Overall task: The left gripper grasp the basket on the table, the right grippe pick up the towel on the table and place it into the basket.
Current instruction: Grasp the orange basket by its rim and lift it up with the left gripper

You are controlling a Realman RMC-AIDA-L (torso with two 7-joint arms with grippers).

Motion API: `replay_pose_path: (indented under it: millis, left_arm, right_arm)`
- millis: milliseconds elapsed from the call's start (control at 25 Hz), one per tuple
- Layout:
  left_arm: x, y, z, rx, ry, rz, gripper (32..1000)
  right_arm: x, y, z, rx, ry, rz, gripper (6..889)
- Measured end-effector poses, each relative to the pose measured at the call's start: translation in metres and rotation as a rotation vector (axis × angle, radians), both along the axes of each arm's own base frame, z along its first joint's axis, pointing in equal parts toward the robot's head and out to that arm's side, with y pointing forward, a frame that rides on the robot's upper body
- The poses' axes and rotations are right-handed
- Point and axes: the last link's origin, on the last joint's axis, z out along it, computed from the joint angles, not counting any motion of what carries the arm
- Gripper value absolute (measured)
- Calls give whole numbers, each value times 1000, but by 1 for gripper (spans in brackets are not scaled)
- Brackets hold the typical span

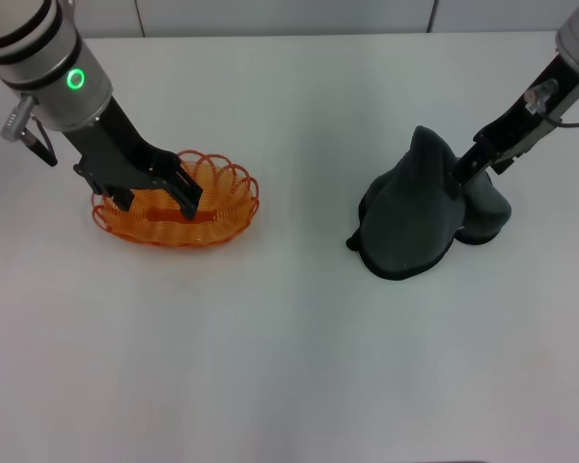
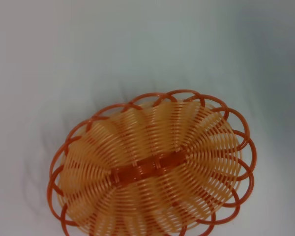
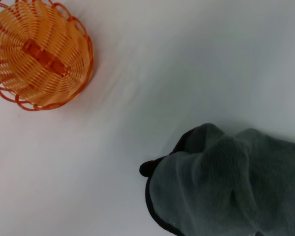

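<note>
Large plain white matte table, bearing all. Right of centre, dark charcoal-grey bunched towel, peaked and partly raised yet resting on the surface; well apart at left, small oval orange wire basket, empty. Black two-fingered left gripper spread wide over the basket's near-left rim, not clamped. Slim black-and-silver right grippe pinching the towel's peak. Transfer and drop remaining.

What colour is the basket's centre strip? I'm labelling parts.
Darker orange than the paler wires, on the basket; clearest in the left wrist view.
</note>
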Motion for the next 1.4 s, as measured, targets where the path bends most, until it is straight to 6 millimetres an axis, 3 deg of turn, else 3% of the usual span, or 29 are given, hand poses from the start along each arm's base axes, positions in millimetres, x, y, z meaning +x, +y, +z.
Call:
replay_pose_path:
  millis: [640,1160,1400]
  left_arm:
    - [-3,2,0,17,2,-6,891]
    - [-35,25,28,168,40,-16,891]
    - [-46,31,29,206,48,-42,892]
  right_arm:
    - [0,0,0,0,0,0,851]
    - [-3,1,-1,-1,1,8,850]
    - [-6,2,-1,-3,1,13,850]
